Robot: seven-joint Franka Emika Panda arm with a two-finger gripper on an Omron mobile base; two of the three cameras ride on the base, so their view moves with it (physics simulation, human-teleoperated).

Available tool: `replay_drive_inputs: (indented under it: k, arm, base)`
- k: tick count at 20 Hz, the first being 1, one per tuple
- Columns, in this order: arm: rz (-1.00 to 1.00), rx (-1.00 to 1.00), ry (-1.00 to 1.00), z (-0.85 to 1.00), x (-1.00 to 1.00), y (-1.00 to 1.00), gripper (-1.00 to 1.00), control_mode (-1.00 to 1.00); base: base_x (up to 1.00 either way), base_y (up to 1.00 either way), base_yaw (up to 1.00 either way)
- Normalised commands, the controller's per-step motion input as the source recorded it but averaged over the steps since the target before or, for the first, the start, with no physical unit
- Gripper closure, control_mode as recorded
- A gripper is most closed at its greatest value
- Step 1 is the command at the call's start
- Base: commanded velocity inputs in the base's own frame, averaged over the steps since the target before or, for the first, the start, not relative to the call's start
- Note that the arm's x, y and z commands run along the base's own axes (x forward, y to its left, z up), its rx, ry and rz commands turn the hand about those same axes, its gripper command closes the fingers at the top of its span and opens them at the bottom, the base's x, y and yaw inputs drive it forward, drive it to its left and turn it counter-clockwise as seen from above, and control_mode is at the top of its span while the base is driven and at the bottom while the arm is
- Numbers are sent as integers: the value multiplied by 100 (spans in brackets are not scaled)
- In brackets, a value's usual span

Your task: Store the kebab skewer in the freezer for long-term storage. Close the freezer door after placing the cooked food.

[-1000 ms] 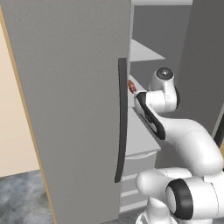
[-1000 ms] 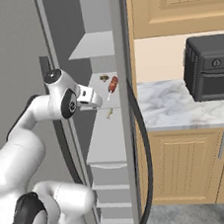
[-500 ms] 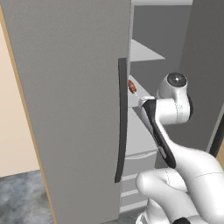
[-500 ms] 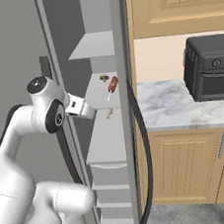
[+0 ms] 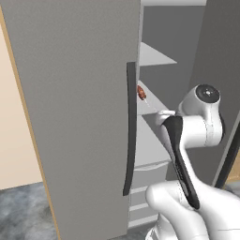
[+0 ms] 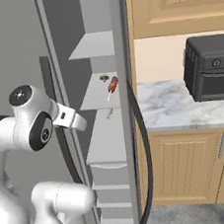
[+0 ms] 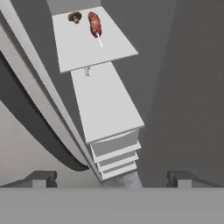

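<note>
Skewer (image 7: 95, 25) is lying on a middle shelf (image 7: 87, 48) inside the freezer, stick end pointing outward toward the gripper (image 7: 109, 179). Jaws are standing wide and empty, well clear of it, beside the closed neighbouring door's handle (image 5: 130, 129).

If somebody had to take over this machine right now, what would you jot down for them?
Gripper: open, holding nothing, out in front of the shelves.
Kebab skewer: lying on a middle shelf inside the freezer, beside a small dark item. Another small bit sits on the shelf below.
Freezer door: wide open, its dark bar handle on the far side, away from the arm.
Done: the food is in the freezer.
Left: swing the door shut.
</note>
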Motion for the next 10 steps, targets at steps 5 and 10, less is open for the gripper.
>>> replay_drive_inputs:
  k: [5, 10]
  arm:
    - [0, 0, 8, 15, -43, 30, -100, -100]
    - [1, 0, 6, 0, -37, 11, -100, -100]
  base:
    - [0, 0, 0]
    - [0, 0, 0]
